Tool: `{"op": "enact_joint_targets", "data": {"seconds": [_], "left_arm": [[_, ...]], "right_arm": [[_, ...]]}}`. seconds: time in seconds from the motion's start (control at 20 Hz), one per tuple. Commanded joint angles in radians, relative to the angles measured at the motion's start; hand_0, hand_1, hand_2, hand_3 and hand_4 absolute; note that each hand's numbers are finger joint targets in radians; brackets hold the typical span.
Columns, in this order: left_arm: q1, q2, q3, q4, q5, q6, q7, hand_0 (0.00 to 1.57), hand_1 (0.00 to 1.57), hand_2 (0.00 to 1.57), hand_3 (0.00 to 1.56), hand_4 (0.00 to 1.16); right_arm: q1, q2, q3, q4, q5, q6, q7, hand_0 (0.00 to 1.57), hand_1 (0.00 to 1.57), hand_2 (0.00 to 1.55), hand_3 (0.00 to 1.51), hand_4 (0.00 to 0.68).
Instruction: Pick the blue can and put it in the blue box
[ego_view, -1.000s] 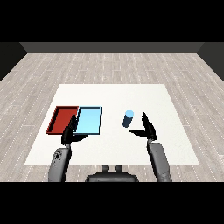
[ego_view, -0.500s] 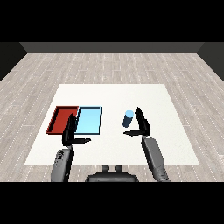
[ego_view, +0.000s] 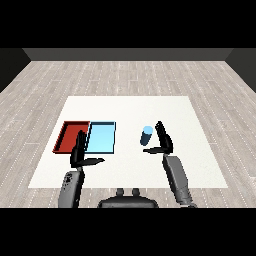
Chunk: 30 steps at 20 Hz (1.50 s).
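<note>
Now that the right hand (ego_view: 162, 142) has slid in beside the blue can (ego_view: 147, 135), fingers still uncurled; grab's next; left hand (ego_view: 80, 152) relaxed.

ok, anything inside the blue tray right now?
Nothing visible in the light blue tray: its floor shows bare. The left hand overlaps its near left edge, so that strip is hidden. The blue can stands on the table by the right hand.

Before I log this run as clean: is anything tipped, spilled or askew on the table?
Nothing stands out. The blue cylindrical can stands upright beside the open right hand, and the flat red tray and light blue tray lie squarely side by side.
</note>
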Motion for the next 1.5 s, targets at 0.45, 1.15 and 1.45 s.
{"op": "enact_joint_targets", "data": {"seconds": [0.45, 1.15, 1.45], "left_arm": [[0.0, 0.02, 0.01, -0.03, -0.003, -0.006, 0.022, 0.0, 0.0, 0.0, 0.0, 0.0], [-0.009, -0.014, -0.003, 0.047, -0.04, 0.026, -0.045, 0.0, 0.0, 0.0, 0.0, 0.0], [-0.055, 0.016, 0.032, 0.059, -0.009, 0.0, -0.023, 0.0, 0.0, 0.0, 0.0, 0.0]], "right_arm": [[-0.096, -0.052, -0.093, 0.2, -0.054, 0.055, -0.063, 0.0, 0.0, 0.0, 0.0, 0.0], [-0.263, -0.022, -0.134, 0.524, -0.032, -0.034, -0.147, 0.0, 0.0, 0.0, 0.0, 0.0], [-0.347, 0.016, -0.139, 0.538, -0.061, -0.079, -0.037, 0.0, 0.0, 0.0, 0.0, 0.0]]}}
